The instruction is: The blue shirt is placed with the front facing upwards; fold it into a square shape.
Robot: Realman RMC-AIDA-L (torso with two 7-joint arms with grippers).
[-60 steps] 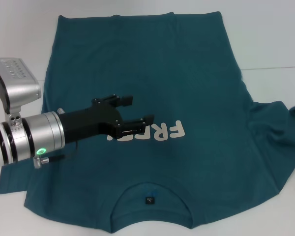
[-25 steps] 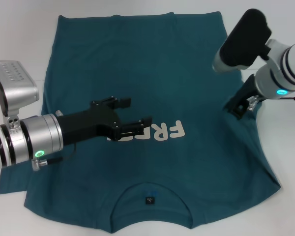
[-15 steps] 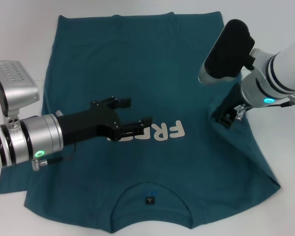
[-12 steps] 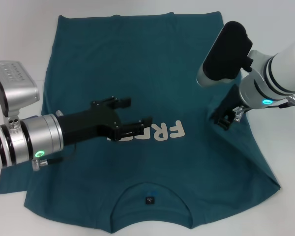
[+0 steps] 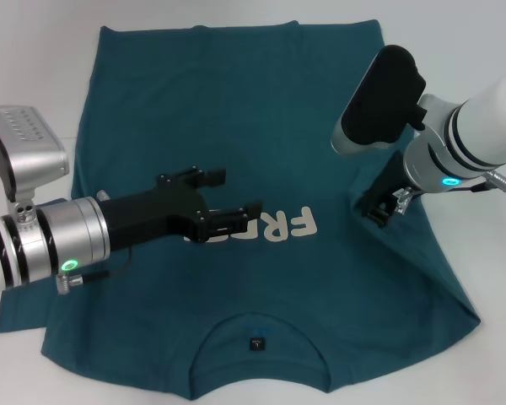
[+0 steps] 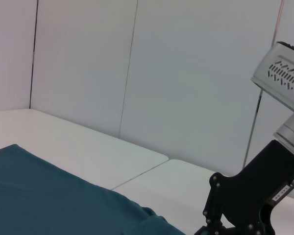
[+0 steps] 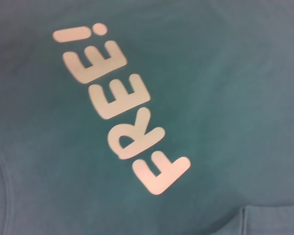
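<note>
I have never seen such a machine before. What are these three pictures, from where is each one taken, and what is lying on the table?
This is a robot with two arms, each ending in a gripper. The wide picture looks down from its head. A blue shirt lies front up on a white table. The left gripper hovers open over the FREE! print. The right gripper is closed on the shirt's sleeve, pulled in over the body. The other two pictures come from cameras on the wrists. The left one shows the table, a wall and the right arm. The right one looks straight down at the print.
</note>
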